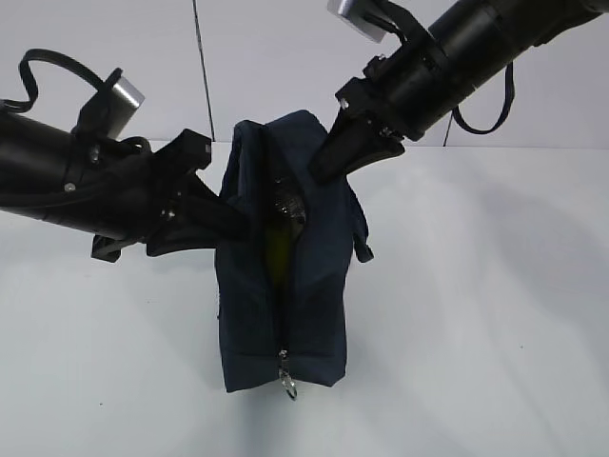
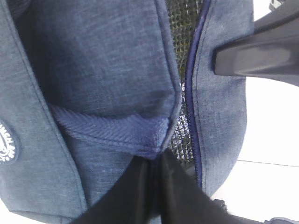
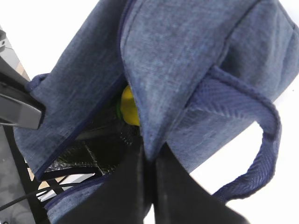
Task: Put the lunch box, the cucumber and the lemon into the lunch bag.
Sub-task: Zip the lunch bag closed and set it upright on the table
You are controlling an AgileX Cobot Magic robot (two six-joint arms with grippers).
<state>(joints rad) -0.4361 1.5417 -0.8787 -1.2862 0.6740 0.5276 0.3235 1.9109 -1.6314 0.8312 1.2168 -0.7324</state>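
The dark navy lunch bag [image 1: 314,286] stands in the middle of the white table with its top slit open. My left gripper [image 1: 238,225] is shut on the left rim of the opening, pinching the fabric by a handle [image 2: 117,133]. My right gripper [image 1: 321,171] is shut on the right rim [image 3: 150,156]. Inside the lunch bag the yellow lemon [image 3: 128,105] shows, with a sliver of green beside it. A yellow-green glimpse [image 1: 278,252] also shows through the slit. The lunch box and the cucumber are hidden.
The zipper's metal ring pull [image 1: 286,381] hangs at the bag's near end. Silver lining [image 2: 180,28] shows inside the opening. A round white logo [image 2: 5,142] sits on the bag's side. A loop handle [image 3: 261,140] hangs free. White table lies all around.
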